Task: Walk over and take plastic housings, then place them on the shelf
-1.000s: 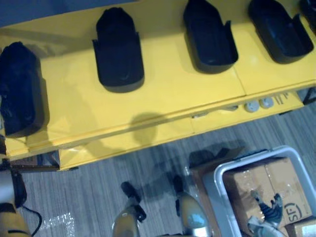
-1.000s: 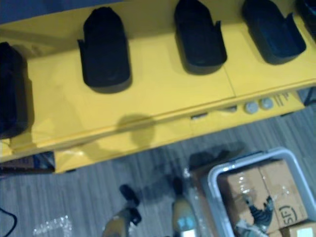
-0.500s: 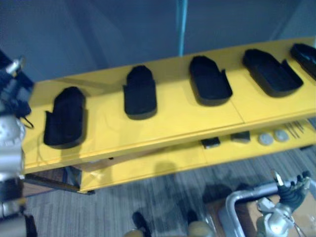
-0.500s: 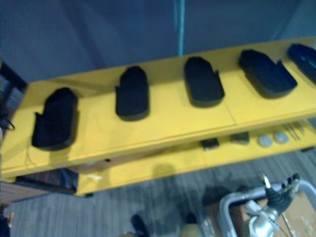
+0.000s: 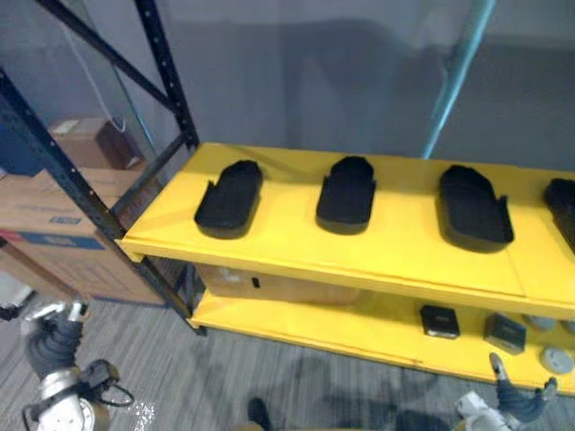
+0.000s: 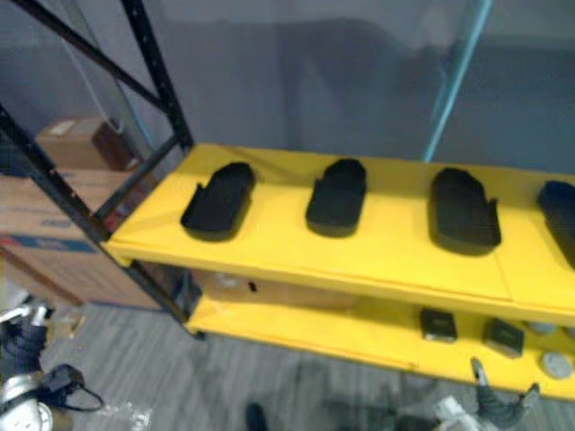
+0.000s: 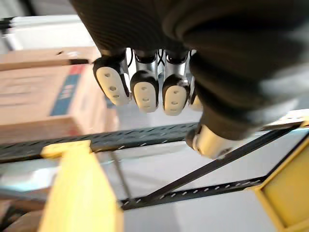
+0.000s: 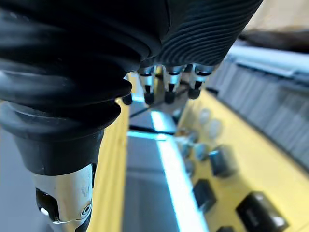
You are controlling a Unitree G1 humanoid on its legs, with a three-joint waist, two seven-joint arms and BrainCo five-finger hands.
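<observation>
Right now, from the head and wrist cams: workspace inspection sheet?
Surface: yellow shelf, two levels, in a dark rack.
Job's things: four black plastic housings in a row on the top level; rightmost cut off by the view.
Clutter: small black boxes and grey discs on the lower level.
Hands: left hand closed, right hand open, both empty, low before the shelf.
Cables: black loop at the left wrist, thin white cord behind the rack.
Surroundings: cardboard boxes left of the rack, teal pole, grey wall, striped floor.
</observation>
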